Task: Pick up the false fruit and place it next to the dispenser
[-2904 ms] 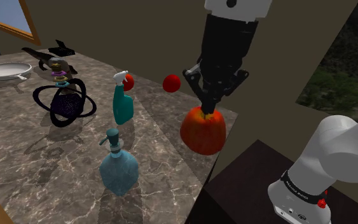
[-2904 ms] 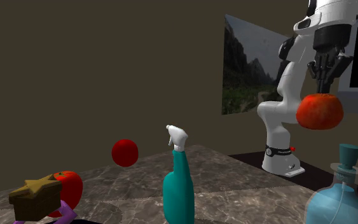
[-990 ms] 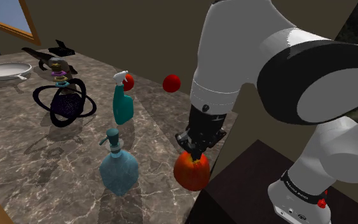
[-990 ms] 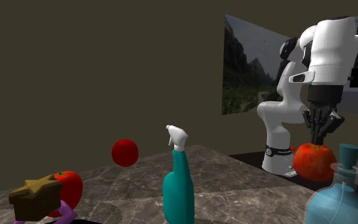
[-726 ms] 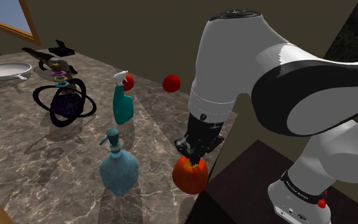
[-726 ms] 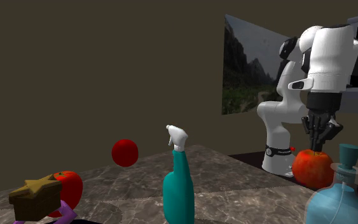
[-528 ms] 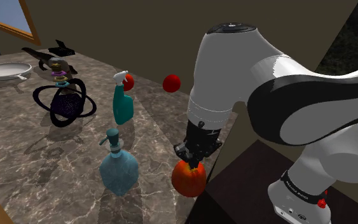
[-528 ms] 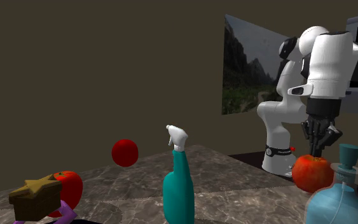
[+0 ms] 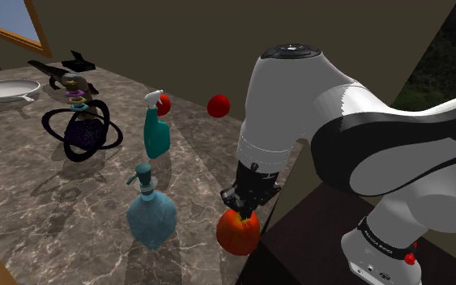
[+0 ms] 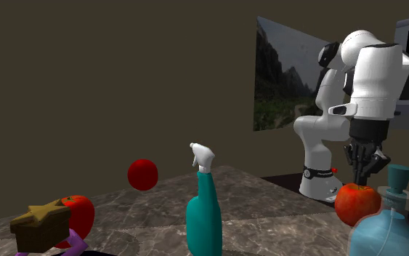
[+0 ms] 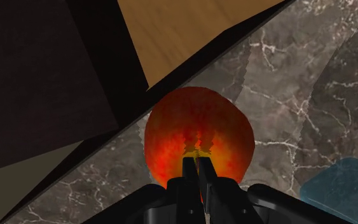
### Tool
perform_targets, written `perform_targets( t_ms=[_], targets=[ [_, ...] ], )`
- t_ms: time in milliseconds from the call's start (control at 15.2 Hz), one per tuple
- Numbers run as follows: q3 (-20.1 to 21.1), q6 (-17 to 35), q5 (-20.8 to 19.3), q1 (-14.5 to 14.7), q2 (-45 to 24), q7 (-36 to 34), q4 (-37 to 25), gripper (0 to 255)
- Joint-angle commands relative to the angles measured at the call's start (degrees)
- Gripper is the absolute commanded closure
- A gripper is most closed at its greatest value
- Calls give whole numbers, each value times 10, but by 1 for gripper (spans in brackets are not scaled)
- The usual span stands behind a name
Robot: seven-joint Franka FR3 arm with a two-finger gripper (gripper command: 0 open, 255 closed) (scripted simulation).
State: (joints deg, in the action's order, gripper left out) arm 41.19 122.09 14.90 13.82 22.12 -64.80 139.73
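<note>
Arm (image 9: 323, 121) reads as folded forward and low, upper link bulking high over the hand. Wrist near vertical, hand pointing straight down. I log the jaws drawn almost together, fingers (image 11: 189, 175) pinching the top of the red fruit (image 9: 238, 233).

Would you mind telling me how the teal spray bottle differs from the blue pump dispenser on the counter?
The spray bottle is slim, deep teal, with a white trigger head; the pump dispenser is round-bellied, paler blue, with a teal pump. Both stand upright on the veined counter.
</note>
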Motion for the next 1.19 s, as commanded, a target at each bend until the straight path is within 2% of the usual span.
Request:
perform_targets(
  t_ms=[0,66,396,660,1122],
  targets=[
    [0,0,0,0,0,0,0,255],
    [0,0,0,0,0,0,0,0],
    [0,0,0,0,0,0,0,0],
    [-24,-80,3,5,32,7,-50,0],
    [-24,-80,2,5,32,7,-50,0]
  ],
)
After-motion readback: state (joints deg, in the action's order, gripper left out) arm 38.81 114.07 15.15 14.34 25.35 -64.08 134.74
